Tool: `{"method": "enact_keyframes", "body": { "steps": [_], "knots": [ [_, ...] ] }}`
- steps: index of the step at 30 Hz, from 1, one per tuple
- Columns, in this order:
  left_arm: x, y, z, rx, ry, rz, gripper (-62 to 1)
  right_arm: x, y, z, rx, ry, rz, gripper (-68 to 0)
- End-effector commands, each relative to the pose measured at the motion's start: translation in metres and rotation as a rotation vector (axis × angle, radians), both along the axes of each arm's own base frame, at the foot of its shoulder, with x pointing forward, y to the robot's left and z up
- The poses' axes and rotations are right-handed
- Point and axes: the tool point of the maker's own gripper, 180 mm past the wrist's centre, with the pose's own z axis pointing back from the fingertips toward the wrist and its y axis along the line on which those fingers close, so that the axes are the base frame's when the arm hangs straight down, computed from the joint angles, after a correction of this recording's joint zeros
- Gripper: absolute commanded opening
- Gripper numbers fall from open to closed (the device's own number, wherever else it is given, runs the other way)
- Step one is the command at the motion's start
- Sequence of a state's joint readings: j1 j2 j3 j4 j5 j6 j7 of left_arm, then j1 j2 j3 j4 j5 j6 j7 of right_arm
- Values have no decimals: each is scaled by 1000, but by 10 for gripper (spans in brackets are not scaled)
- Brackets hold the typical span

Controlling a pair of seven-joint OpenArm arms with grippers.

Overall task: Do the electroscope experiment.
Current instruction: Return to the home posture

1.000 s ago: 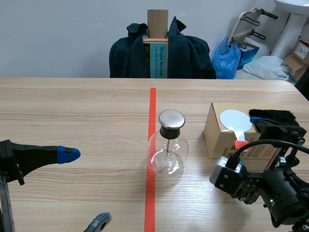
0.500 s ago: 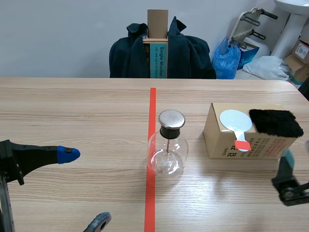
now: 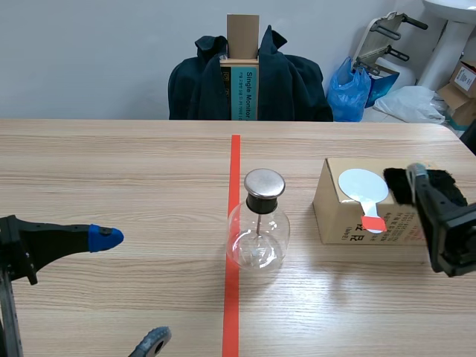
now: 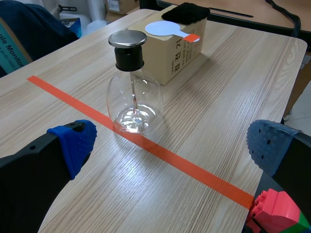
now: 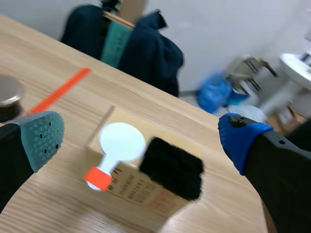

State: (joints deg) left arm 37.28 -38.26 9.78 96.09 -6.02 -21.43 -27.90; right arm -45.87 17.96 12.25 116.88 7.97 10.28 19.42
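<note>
**Electroscope (image 3: 257, 238) (image 4: 133, 97) of clear round glass, black-stoppered and capped with a metal disc, stands free of both grippers**

We see it upright near the middle of the pale wooden table (image 3: 111, 171), its base on the orange-red tape line. A thin rod hangs from the stopper into the bulb. In the right wrist view only part of its metal cap (image 5: 6, 93) and black stopper shows, beside our left-hand finger.

The left gripper (image 3: 128, 290) (image 4: 170, 145) sits low at our left with its blue-padded fingers spread wide and nothing between them. The electroscope lies ahead of it, well apart.

To the right of the electroscope, near but not touching, stands a brown cardboard box (image 3: 349, 216) (image 4: 177, 46) (image 5: 141, 194). On its top lie a white round paddle with an orange-red handle (image 3: 363, 186) (image 4: 165, 29) (image 5: 121, 143) and, just beside it, a black furry pad (image 3: 398, 184) (image 4: 189, 9) (image 5: 172, 167).

The right gripper (image 3: 442, 219) (image 5: 142, 138) is at the box's right end, hiding part of the furry pad in the scene view. Its fingers are also spread wide and hold nothing. From its own camera, the paddle and pad lie ahead between them; we cannot tell whether it touches the box.
</note>
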Motion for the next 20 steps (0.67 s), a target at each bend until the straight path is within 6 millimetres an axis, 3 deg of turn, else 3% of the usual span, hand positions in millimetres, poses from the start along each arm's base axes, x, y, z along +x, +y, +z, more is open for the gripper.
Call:
{"method": "enact_keyframes", "body": {
  "steps": [1,6,11,20],
  "knots": [
    [1,-3,6,-30,-10,1,14,6,8,14,13,-49,40,4],
    [1,-3,6,-30,-10,1,14,3,33,10,51,-20,146,4],
    [1,-3,6,-30,-10,1,14,-5,55,-8,23,61,236,4],
    [1,-3,6,-30,-10,1,14,-8,63,-21,25,119,245,4]
  ]
}}
